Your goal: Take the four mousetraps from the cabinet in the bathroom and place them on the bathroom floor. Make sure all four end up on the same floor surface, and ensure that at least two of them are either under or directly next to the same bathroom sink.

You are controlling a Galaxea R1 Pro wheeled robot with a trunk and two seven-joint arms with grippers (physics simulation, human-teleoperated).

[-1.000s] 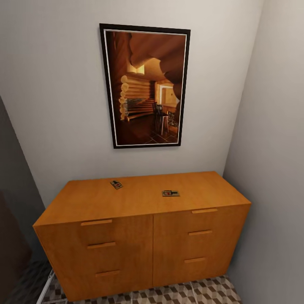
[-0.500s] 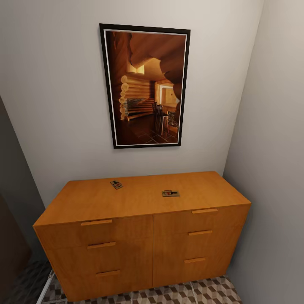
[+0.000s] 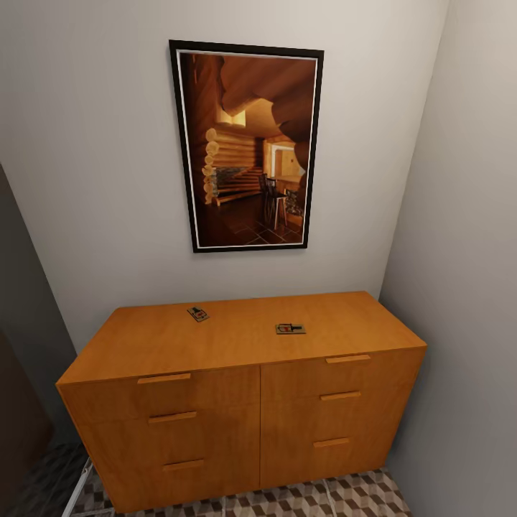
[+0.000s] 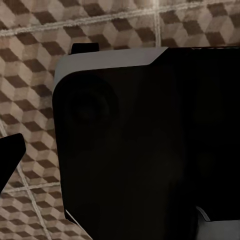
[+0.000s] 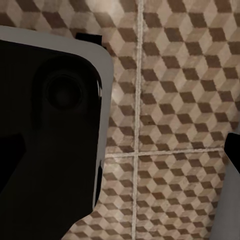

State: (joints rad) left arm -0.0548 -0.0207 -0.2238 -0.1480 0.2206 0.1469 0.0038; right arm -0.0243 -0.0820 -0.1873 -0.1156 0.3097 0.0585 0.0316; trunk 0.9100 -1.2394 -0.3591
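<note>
The orange-brown cabinet [image 3: 237, 402] stands against the wall in a narrow alcove, all its drawers closed. Two mousetraps lie on its flat top: one [image 3: 198, 314] toward the back left, one [image 3: 290, 329] near the middle right. The other mousetraps are out of view. The cube-patterned bathroom floor [image 3: 345, 495] shows below the cabinet. My left gripper [image 4: 120, 157] hangs over the floor tiles [image 4: 30, 75] beside my dark base, one black fingertip [image 4: 11, 157] at the picture's edge. My right gripper [image 5: 125, 147] also hangs over tiles [image 5: 165, 100], fingers far apart. Both are empty.
A framed picture [image 3: 248, 147] hangs on the wall above the cabinet. A grey wall [image 3: 459, 287] closes in on the right, and a dark panel [image 3: 21, 345] on the left. A white bar [image 3: 77, 488] shows at the cabinet's lower left corner. My dark base [image 4: 150, 150] is below both wrists.
A dark shape at the head view's lower left edge has not moved. The cabinet and the two mousetraps have not moved.
</note>
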